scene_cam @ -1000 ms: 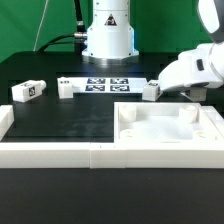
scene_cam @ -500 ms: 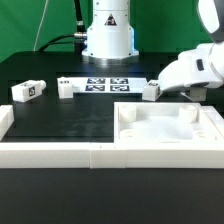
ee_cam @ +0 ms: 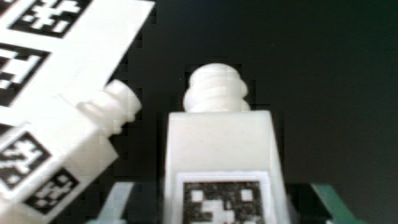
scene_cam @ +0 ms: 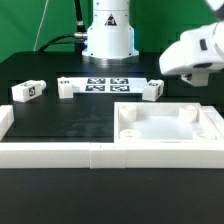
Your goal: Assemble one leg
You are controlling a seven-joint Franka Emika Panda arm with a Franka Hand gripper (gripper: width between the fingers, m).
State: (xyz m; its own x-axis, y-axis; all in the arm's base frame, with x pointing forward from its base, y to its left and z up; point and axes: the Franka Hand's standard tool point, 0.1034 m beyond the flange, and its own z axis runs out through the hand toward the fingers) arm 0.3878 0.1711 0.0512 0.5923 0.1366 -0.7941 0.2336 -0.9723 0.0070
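The tabletop (scene_cam: pixel 150 127) lies rim-up below the jaws and nearer the exterior camera. Its corner sockets are bare, so it seems to be waiting for a leg to come down from above. The border rails (scene_cam: pixel 50 152) run along the table's front edge, farther from the jaws than the tabletop, and fence in the black work surface. The marker board (scene_cam: pixel 105 83) lies flat, off to the side of the jaws.

The gripper (ee_cam: pixel 222 212) is clenched on the leg (ee_cam: pixel 222 150). The fingers (ee_cam: pixel 134 205) flank its lower body at the tagged end, and its threaded peg points away from the jaws. That hold looks meant to leave the peg free for a socket. In the exterior view the held leg shows below the arm's white housing (scene_cam: pixel 195 50).

A second leg (ee_cam: pixel 63 110) lies tilted just outside one finger, its peg close to the held leg's shoulder. This is the tightest edge, so I judge that a straight rise is safer than a sideways sweep. On the other side of the jaws there is open black table. Two far legs (scene_cam: pixel 27 90) (scene_cam: pixel 68 87) sit beyond the marker board, well apart from the jaws.
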